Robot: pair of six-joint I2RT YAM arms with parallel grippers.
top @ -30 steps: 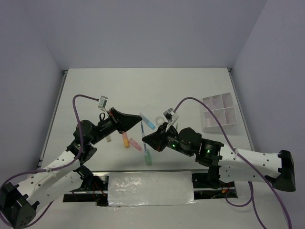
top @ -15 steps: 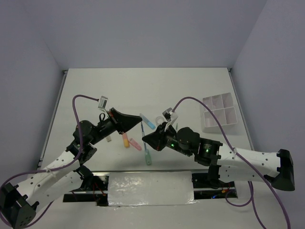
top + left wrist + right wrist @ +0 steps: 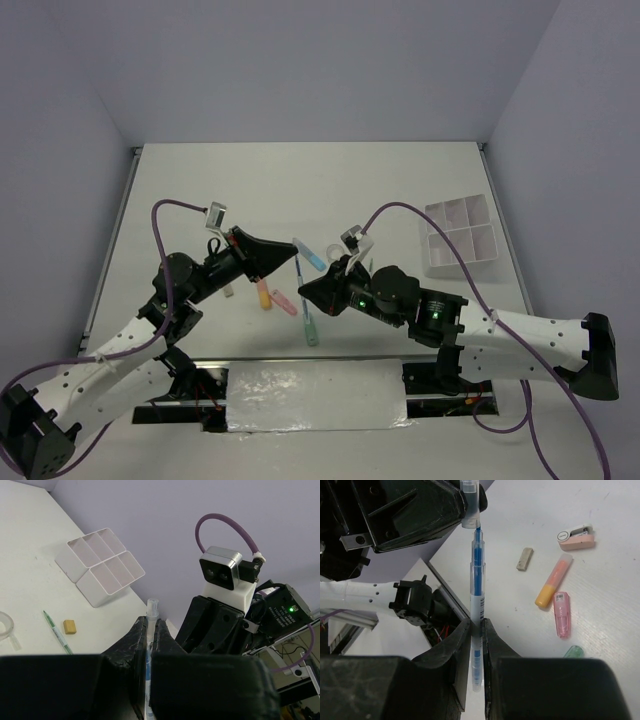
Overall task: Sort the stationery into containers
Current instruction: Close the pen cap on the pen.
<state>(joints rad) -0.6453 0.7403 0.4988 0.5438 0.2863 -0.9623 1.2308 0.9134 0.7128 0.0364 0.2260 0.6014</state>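
**Right wrist: one pen, two grips**

Right wrist view puts the right gripper [image 3: 476,628] nearest, its fingers pressed together on the barrel of a blue pen [image 3: 477,580] that stands upright across them. At the pen's upper tip sits a clear cap [image 3: 470,507], and the left gripper [image 3: 151,628] is clamped on that cap. The pen therefore bridges the two arms above the table [image 3: 610,590] and touches nothing else.

The blue nib shows just below the cap. I judge the step to be seating the cap or drawing it off, though I cannot tell which. Doing it well means moving only along the pen's own line, since sideways drift could bend the thin barrel or cock the cap. Neither side should let go until the other carries its piece alone.

Beyond, on the table, lie a tan eraser [image 3: 524,559], an orange marker [image 3: 553,580] and a pink marker [image 3: 561,615], well apart from the grips. At the right of the top external view, the white tray [image 3: 107,595] shows nothing in its compartments, and the right arm is the nearer one to it.
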